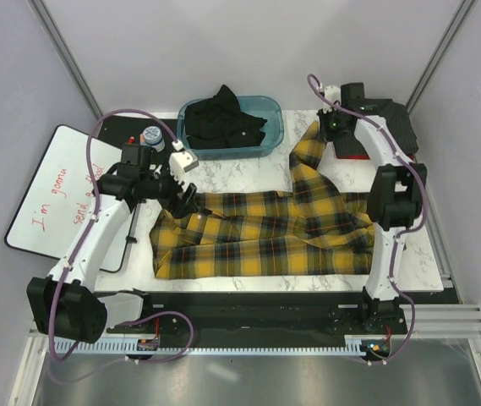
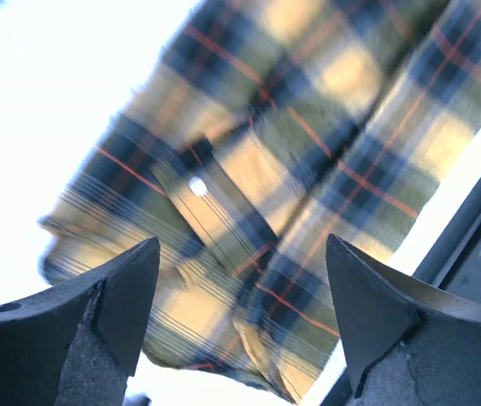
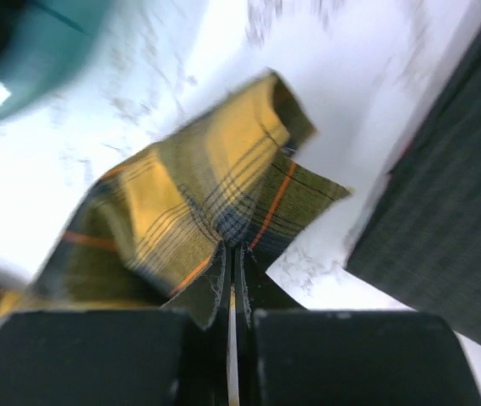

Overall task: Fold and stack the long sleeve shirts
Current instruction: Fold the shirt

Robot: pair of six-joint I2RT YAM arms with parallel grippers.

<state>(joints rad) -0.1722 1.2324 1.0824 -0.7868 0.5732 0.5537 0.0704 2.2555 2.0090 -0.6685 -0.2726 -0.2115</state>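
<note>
Well, one plaid shirt (image 1: 257, 237) lies mid-frame, and one dark heap (image 1: 223, 123) fills one blue bin (image 1: 272, 140) above. My right gripper (image 3: 233, 309) pinches the plaid sleeve, upper right; my left gripper (image 2: 240, 254) hangs wide over the shirt's left end.

Red whiteboard handwriting (image 1: 54, 203) partly behind the left arm (image 1: 96, 241), plaid shirt (image 2: 308, 152) blurred in both wrist views

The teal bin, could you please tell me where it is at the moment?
In the top view, the teal bin sits at the back centre, just beyond the spread plaid shirt.
</note>
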